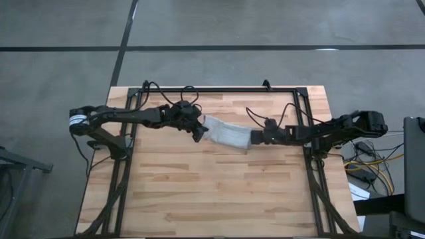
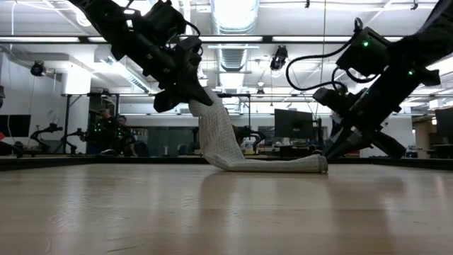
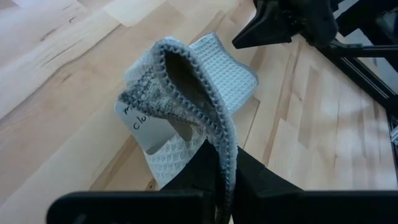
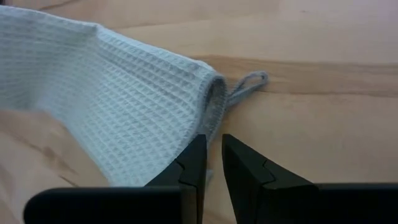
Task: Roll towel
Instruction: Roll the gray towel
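Currently mid-fold: my left pincer (image 2: 185, 99), frame centre-left, grips the waffle-weave towel's (image 1: 229, 135) lifted end; right pincer (image 4: 211, 163) nearly closed, empty. Next: carry over, lay flat.

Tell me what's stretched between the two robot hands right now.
The towel spans them in the high view: left hand lifts one end, the other lies on the table by the right hand.

One towel (image 1: 227, 135) lies on one wooden table (image 1: 212, 192). Two grippers are present: the left gripper (image 1: 197, 133) at one end, the right gripper (image 1: 255, 139) at the other.
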